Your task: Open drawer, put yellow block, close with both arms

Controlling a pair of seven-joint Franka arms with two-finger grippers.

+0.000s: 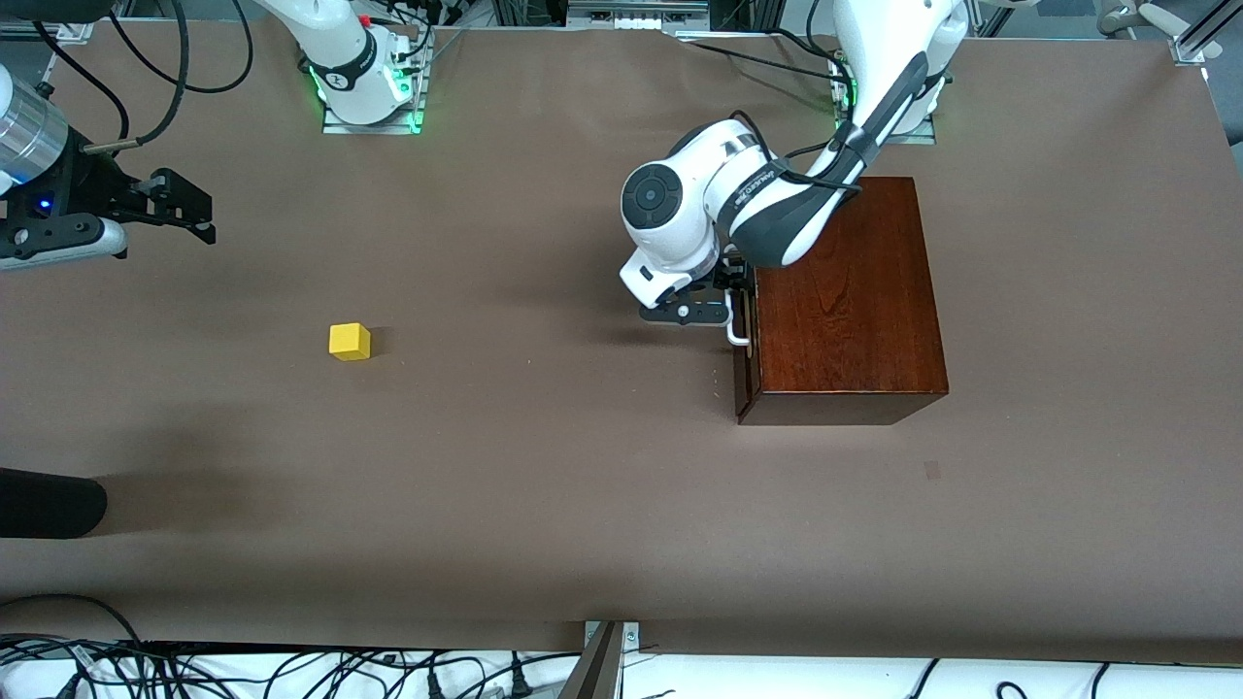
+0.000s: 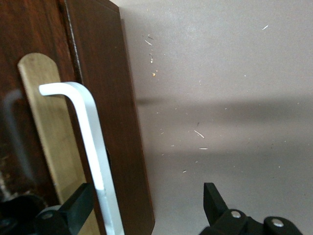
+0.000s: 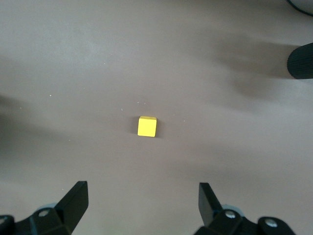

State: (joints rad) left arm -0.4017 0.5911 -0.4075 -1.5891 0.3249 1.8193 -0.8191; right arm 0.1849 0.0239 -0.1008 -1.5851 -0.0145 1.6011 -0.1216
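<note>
The dark wooden box [image 1: 845, 301] stands toward the left arm's end of the table. Its drawer [image 1: 746, 374] is shut, with the front facing the right arm's end. My left gripper [image 1: 726, 291] is open at the white loop handle [image 1: 738, 335]. In the left wrist view the handle [image 2: 93, 132] and the drawer front [image 2: 107, 73] lie between the jaws of my left gripper [image 2: 146, 205], with one finger [image 2: 78, 203] beside the handle. The yellow block [image 1: 350, 342] sits on the table, also in the right wrist view [image 3: 147, 126]. My right gripper [image 1: 199, 218] [image 3: 143, 193] is open, empty, and waits up in the air short of the block.
A black rounded object [image 1: 49, 503] reaches in at the table's edge at the right arm's end; it also shows in the right wrist view [image 3: 301, 61]. Cables [image 1: 291, 670] run along the table's near edge. Brown table [image 1: 544, 466] spreads between block and box.
</note>
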